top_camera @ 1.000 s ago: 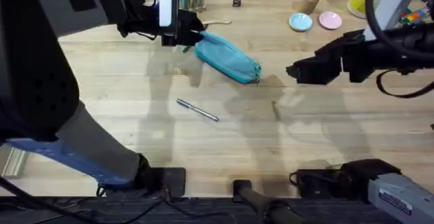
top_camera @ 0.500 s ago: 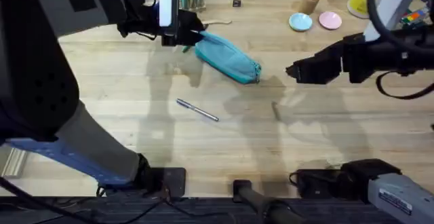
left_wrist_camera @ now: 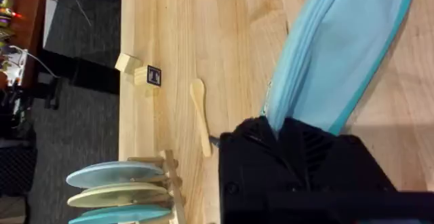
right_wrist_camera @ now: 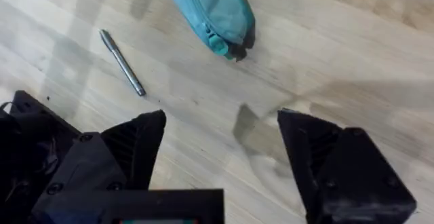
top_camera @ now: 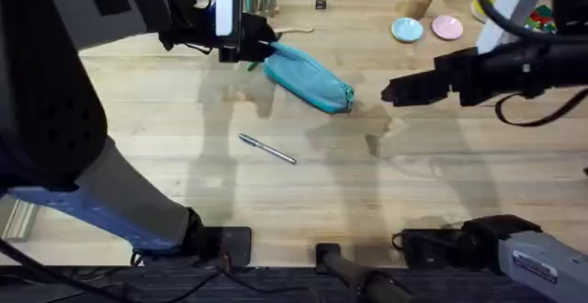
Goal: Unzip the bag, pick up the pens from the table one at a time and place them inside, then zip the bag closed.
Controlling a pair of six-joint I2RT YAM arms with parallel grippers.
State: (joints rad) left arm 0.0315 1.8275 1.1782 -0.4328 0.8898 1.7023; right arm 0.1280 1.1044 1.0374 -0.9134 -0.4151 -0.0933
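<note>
We see the teal bag point(top_camera: 309, 77) lying slantwise on the bench point(top_camera: 303, 193), toward the far edge and a little left of the middle, its zipper end with a teal pull pointing toward the right. The left hand point(top_camera: 246, 46) sits at the bag's far left end; in the left wrist view its black fingers point(left_wrist_camera: 298, 149) close over the end of the bag point(left_wrist_camera: 339, 47), so it is clamped on the fabric there. The right hand point(top_camera: 390, 93) hovers above the bench just beside the bag's right end, apart from it, and the right wrist view shows its two fingers point(right_wrist_camera: 139, 146) spread wide with bare wood between them. The silver pen point(top_camera: 267, 149) lies alone on the bench nearer the front edge than the bag, at a slant. We also make out a sliver of green point(top_camera: 253, 64) by the left hand, too small to tell what it is. Near the far right corner stand a blue dish point(top_camera: 407, 29) and a pink dish point(top_camera: 447, 28).
</note>
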